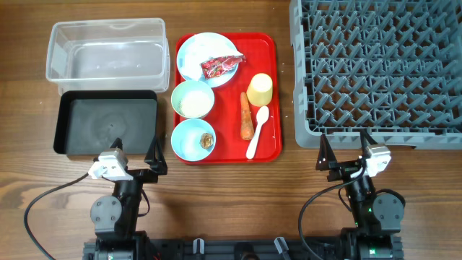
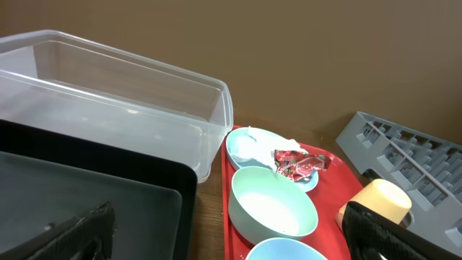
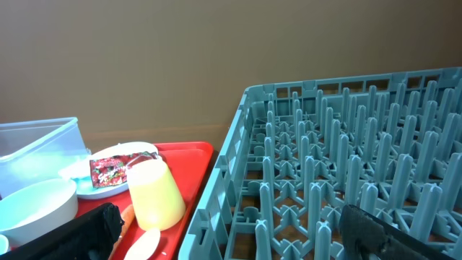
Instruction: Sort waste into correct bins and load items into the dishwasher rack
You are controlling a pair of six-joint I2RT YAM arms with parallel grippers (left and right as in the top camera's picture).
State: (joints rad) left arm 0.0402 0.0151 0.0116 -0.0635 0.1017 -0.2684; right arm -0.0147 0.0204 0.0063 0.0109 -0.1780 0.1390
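Entry: snack wrapper, on the light blue plate at the far end of the red tray, untouched; left claw and right claw both wide, empty, near the desk front edge; likely best pinched from above by its raised crumple, plate left undisturbed.

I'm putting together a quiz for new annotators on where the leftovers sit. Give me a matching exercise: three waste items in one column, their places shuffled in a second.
Things:
1. snack wrapper
2. brown food lump
3. carrot

Places:
A. in the light blue bowl
B. straight on the red tray, beside the white spoon
C. on the light blue plate

Pairs: 1-C, 2-A, 3-B
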